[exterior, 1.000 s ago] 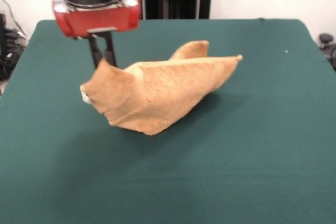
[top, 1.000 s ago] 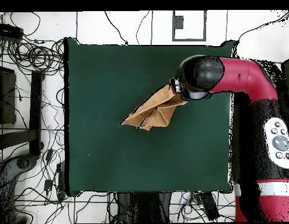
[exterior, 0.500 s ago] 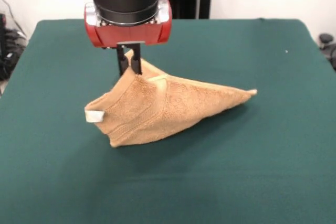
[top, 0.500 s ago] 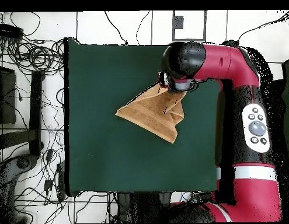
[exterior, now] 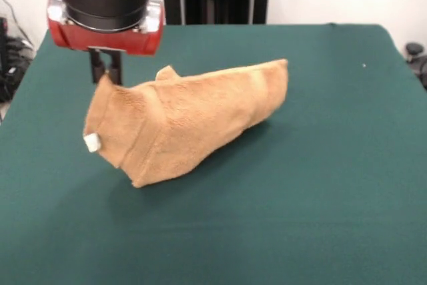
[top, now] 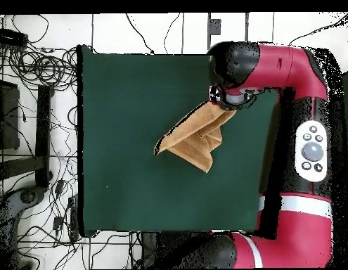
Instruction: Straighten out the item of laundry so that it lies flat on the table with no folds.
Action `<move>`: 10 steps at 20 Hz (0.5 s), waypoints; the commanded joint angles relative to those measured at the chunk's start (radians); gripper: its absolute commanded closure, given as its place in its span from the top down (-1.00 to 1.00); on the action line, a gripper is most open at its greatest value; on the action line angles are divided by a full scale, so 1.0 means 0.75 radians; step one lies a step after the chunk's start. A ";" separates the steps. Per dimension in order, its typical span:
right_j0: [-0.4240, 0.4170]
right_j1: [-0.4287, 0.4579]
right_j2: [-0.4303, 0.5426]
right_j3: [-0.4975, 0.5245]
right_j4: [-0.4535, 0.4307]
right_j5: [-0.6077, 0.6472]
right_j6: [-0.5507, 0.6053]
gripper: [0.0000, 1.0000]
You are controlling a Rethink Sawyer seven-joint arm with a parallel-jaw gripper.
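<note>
Lifted leftward, towel (exterior: 187, 117) shows blank white label (exterior: 91, 142).

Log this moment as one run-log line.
gripper: shut on towel corner | towel: lifted at one end, folded, other end on table | task: not flat yet

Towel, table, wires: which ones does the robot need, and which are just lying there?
Needed for the job:
towel, folded, one corner pinched and lifted
gripper, shut on that corner
table

Just lying about:
cables on the floor beside the table
</note>
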 commanded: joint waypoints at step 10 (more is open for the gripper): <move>0.185 0.087 -0.114 -0.346 -0.049 0.270 0.266 -1.00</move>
